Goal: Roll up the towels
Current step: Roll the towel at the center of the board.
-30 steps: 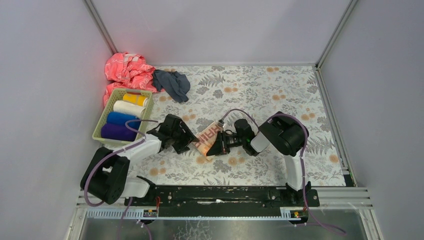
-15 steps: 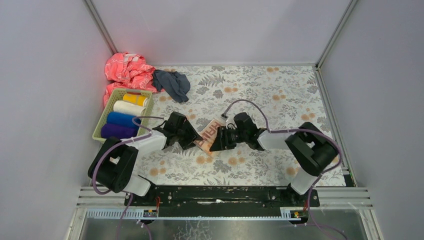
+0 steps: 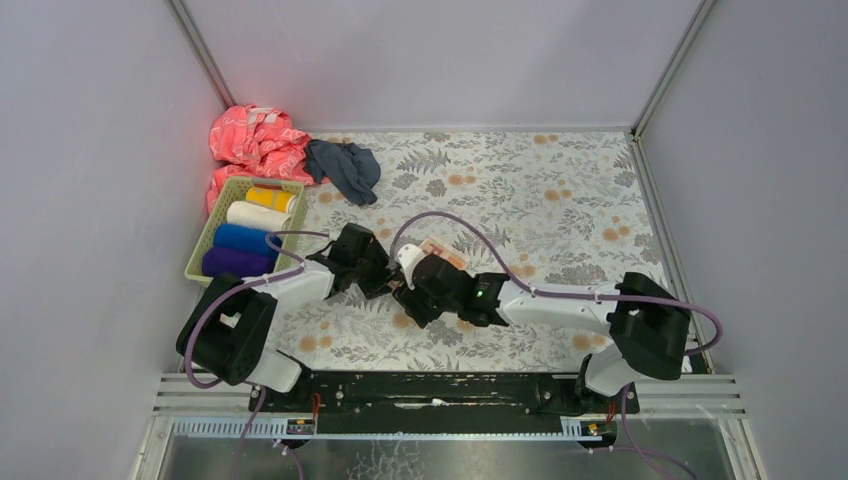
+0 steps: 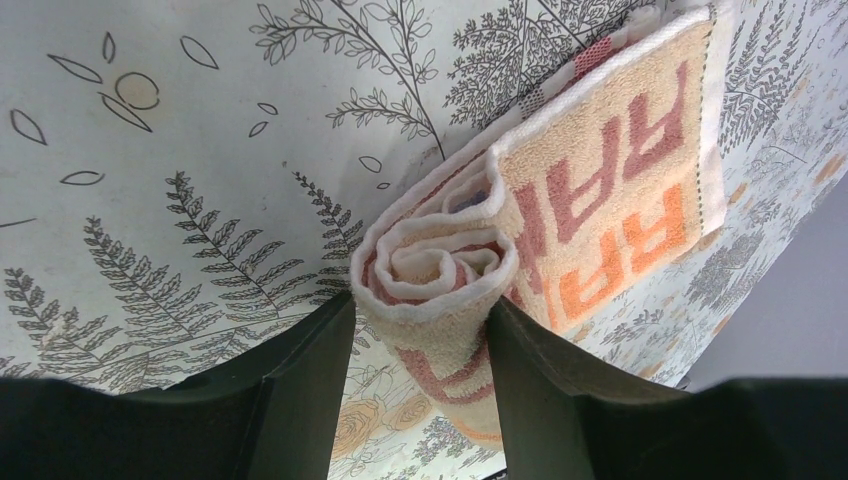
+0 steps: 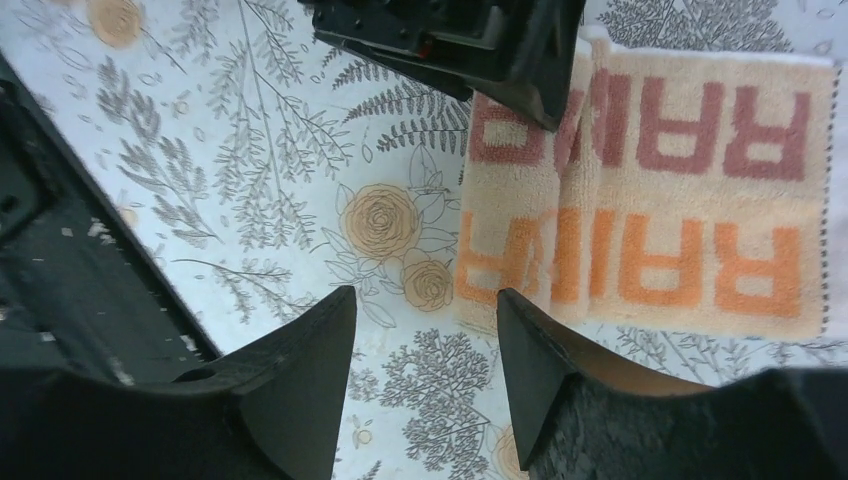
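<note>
Left wrist view: the left jaws are clamped on the rolled end of the cream towel (image 4: 600, 190). The spiral is pinched between both fingers, and the flat lettered part lies beyond on the bench's floral cover (image 4: 200, 200). Right wrist view: the right jaws stand apart over bare cover, holding nothing, with the towel just past one fingertip. Farther left, a green basket (image 3: 204, 240) holds a purple roll (image 3: 237, 264), blue roll (image 3: 243, 238), white roll (image 3: 257, 216) and yellow roll (image 3: 270, 198). A dark grey-blue towel (image 3: 345, 168) lies crumpled beyond.

cream towel (image 4: 600, 190): big block letters, red row and orange row, only "ra" legible.
</note>
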`<move>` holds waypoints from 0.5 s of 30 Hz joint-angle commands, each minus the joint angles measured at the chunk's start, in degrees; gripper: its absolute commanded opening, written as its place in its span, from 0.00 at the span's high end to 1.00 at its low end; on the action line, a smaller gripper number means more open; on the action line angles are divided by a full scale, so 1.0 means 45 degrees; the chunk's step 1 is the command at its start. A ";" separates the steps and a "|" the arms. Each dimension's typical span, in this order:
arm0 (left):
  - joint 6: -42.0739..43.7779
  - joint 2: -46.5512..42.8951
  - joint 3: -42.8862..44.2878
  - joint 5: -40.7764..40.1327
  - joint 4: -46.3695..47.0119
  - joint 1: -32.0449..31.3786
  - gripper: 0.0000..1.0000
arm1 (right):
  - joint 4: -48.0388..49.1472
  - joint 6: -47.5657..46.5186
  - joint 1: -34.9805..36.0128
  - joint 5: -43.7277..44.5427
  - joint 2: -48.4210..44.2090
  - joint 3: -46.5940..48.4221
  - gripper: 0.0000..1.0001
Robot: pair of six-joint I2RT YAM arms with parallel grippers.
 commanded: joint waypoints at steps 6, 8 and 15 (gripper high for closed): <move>0.0538 0.0614 -0.0257 -0.0960 -0.1129 -0.0102 0.48 | 0.0089 -0.2634 0.0761 0.3253 0.2060 0.0788 0.40; 0.0540 0.0685 -0.0224 -0.0945 -0.1118 -0.0102 0.48 | 0.0244 -0.2914 0.0771 0.3452 0.2529 0.0788 0.40; 0.0617 0.0741 -0.0140 -0.0906 -0.1166 -0.0100 0.47 | 0.0113 -0.3332 0.0779 0.3498 0.3748 0.0898 0.42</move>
